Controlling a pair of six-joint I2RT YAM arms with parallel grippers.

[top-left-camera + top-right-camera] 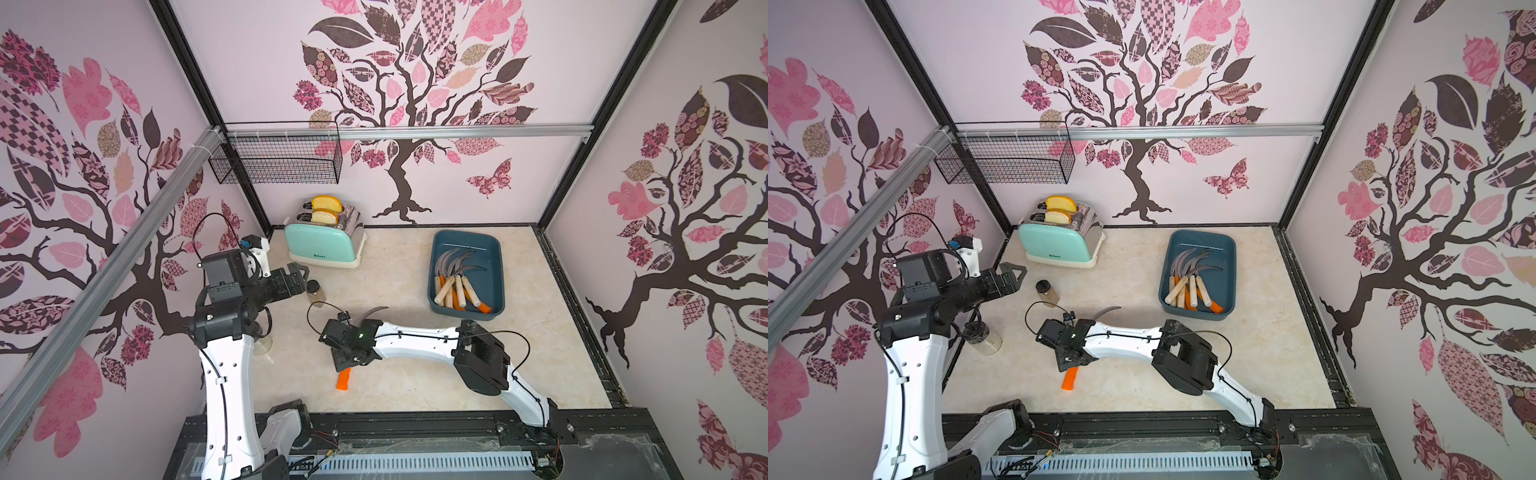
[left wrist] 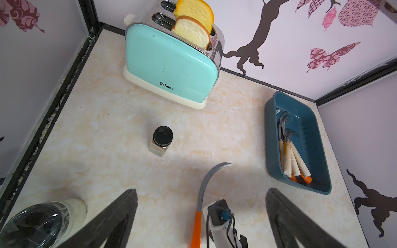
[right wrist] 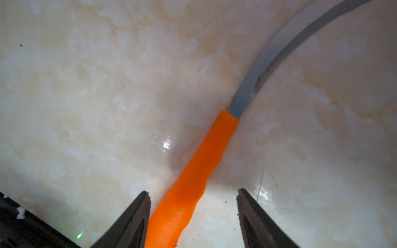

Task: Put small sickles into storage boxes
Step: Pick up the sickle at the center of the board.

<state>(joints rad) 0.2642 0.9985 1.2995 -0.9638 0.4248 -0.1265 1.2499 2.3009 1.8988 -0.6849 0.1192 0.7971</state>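
Observation:
One small sickle with an orange handle (image 1: pixel 344 379) (image 1: pixel 1070 378) (image 3: pixel 199 167) and a curved grey blade (image 2: pixel 206 182) lies on the marble tabletop near the front. My right gripper (image 1: pixel 348 358) (image 1: pixel 1069 356) (image 3: pixel 193 191) is low over it, open, its jaws on either side of the handle. One finger is close beside the handle and the other stands well apart. The teal-blue storage box (image 1: pixel 465 235) (image 1: pixel 1200 235) (image 2: pixel 270 128) at the back right holds several sickles (image 1: pixel 457 282). My left gripper (image 1: pixel 299 272) (image 1: pixel 1013 272) (image 2: pixel 202 190) hangs open and empty at the left.
A mint toaster (image 1: pixel 324 237) with two bread slices stands at the back. A small black-lidded jar (image 1: pixel 316 291) (image 2: pixel 162 139) stands between the toaster and the lying sickle. A glass jar (image 1: pixel 984 338) stands under the left arm. A wire basket (image 1: pixel 282 158) hangs on the rail.

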